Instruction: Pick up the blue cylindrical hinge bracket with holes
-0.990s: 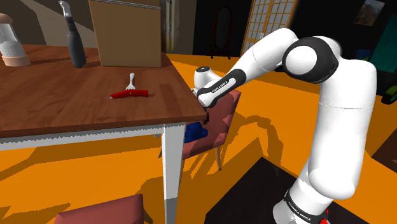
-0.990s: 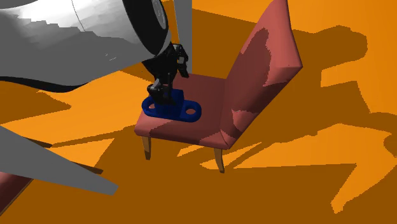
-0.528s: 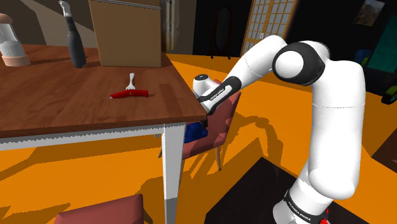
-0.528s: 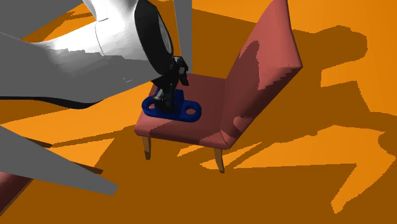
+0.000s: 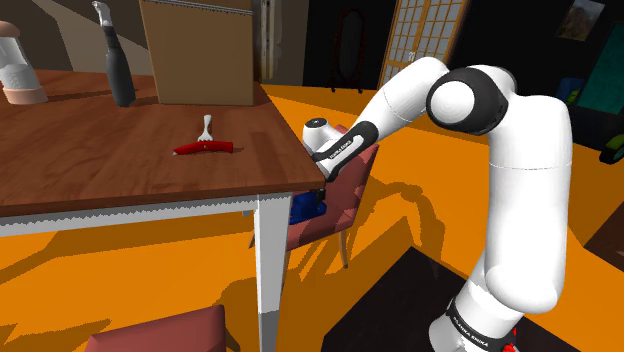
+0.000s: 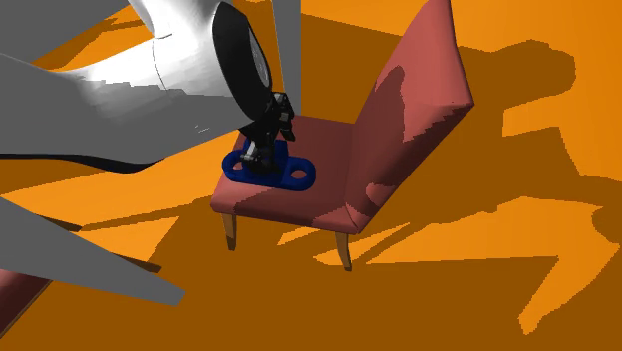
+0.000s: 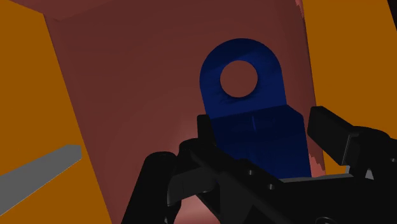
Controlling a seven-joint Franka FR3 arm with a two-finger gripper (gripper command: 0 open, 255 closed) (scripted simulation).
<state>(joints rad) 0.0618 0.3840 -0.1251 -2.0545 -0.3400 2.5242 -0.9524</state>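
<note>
Tool's open fingers straddle the blue hinge bracket [image 7: 251,137] near the chair seat [image 6: 321,204] edge, under the tabletop [image 5: 120,160] corner.

Bracket [image 6: 279,180] on chair [image 6: 399,110] seat, toward front; chair beside table [image 5: 130,160] corner, seemingly partly under.

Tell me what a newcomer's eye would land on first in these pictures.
The deep blue bracket with round holes stands out, lying flat on the seat of a reddish chair over a bright orange floor. The black gripper is down on it, at the end of the big white arm that reaches past the corner of a brown wooden table.
</note>
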